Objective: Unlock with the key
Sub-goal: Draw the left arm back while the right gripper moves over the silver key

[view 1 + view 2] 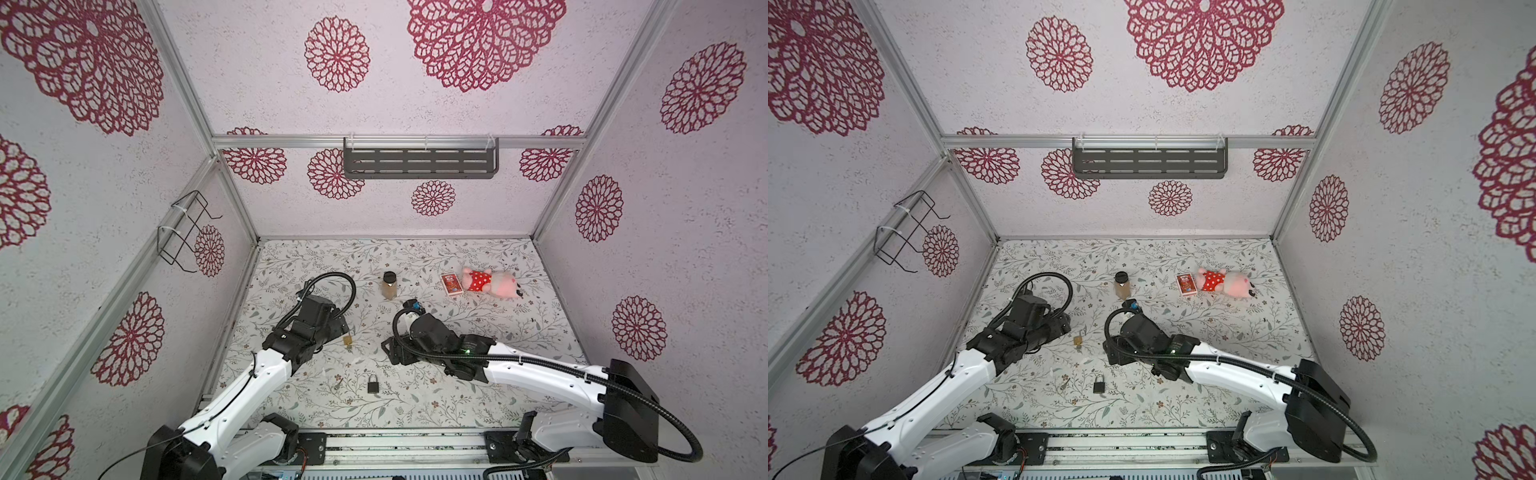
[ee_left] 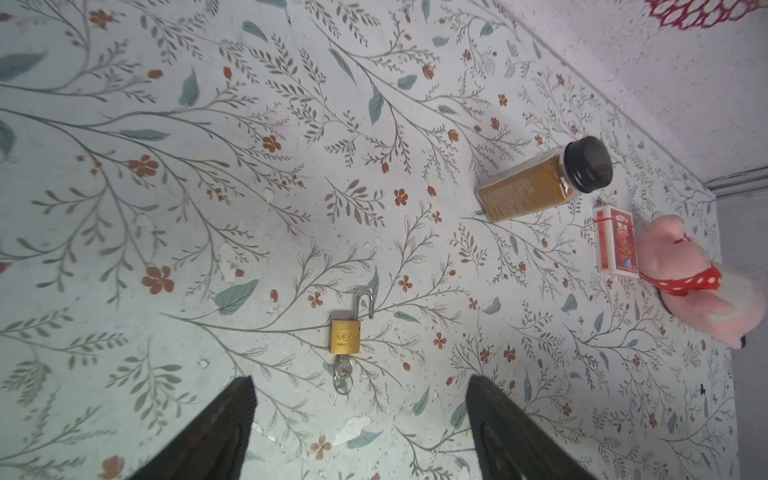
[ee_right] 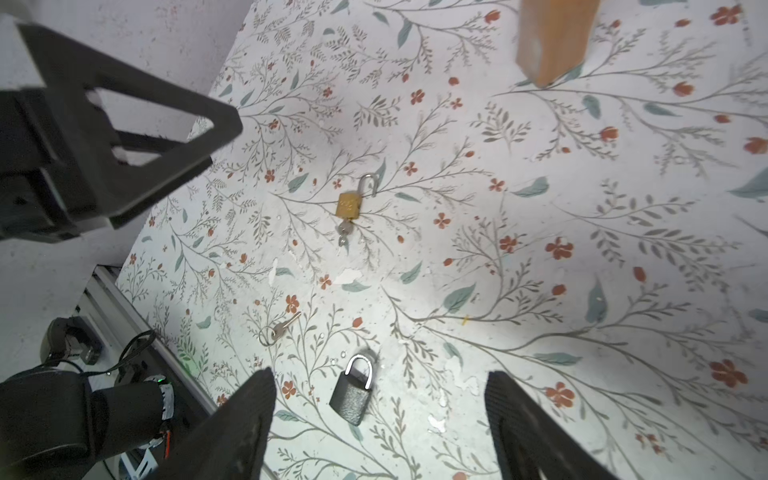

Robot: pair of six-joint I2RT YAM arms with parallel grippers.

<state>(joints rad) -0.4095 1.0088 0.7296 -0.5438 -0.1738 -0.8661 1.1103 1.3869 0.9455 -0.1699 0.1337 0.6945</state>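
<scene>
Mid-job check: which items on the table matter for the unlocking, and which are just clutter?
Job:
- brass padlock, shackle open
- inserted key in its keyhole
- grey padlock, shackle shut
- loose key on a ring, lying near the grey padlock

Clutter:
- spice jar
- playing-card box
- plush pig
</scene>
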